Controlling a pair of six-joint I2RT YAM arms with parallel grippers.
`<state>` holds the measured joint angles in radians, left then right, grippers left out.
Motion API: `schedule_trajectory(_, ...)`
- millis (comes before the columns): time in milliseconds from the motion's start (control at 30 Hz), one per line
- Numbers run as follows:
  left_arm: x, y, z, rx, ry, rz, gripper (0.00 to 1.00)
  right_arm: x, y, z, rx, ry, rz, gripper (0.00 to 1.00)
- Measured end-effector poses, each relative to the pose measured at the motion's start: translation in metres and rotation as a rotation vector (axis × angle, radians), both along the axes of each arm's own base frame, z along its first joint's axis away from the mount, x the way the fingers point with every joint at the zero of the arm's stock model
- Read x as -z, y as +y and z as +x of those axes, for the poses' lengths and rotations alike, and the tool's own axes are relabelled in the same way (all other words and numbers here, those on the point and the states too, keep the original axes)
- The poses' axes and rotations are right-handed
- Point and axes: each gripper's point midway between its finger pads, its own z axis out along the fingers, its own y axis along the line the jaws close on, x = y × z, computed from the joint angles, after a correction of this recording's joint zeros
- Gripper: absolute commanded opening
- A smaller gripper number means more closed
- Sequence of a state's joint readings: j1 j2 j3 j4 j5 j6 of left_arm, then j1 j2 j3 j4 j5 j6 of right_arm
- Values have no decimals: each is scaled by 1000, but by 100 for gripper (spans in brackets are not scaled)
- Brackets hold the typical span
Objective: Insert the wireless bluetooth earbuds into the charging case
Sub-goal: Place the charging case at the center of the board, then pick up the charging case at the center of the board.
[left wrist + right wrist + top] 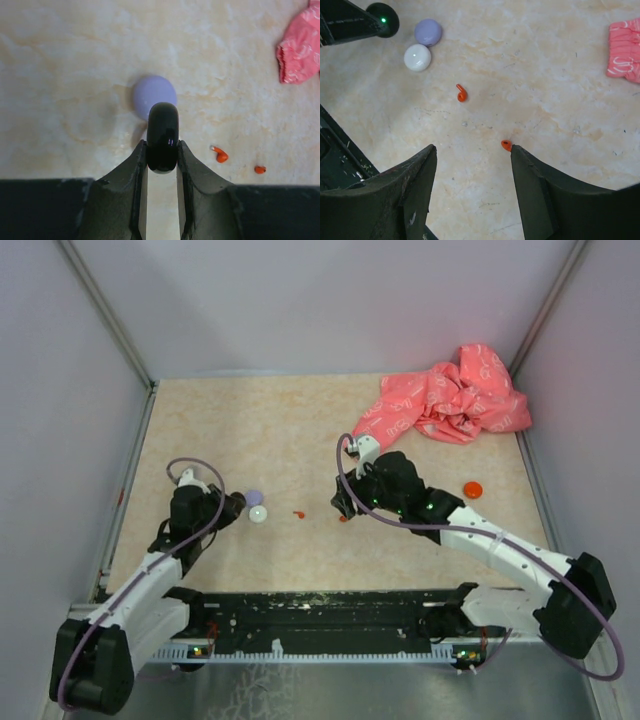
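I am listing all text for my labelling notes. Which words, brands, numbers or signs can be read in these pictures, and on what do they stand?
Pink cloth: white printed marks that may be letters, too blurred to read.
Black round case held in the left gripper: no text visible.
Nothing else in the three views carries readable text.

A high gloss is seen on the black case (162,135), smooth plastic. The lilac case (154,95) is shown matt and smooth. Shiny plastic is noted on the red earbuds (461,93). The table (60,75) is finished matt, marbled like stone. The pink cloth (450,395) is seen crumpled, printed.
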<state>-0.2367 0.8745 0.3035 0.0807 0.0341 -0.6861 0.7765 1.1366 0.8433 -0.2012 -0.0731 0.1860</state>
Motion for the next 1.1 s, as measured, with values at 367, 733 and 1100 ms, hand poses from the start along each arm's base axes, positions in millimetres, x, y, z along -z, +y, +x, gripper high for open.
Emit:
schedule_trajectory(367,50,26,-8,-130,192,-61,25,19,-21,-5,57,-1,-42,61)
schedule_trajectory(733,48,12,2,-84,204,-120,85,20,-28,1,104,-17,-65,61)
schedule_trajectory(1100,10,33,-6,-106,150,17,100,53,-50,8,202,73,-211,69)
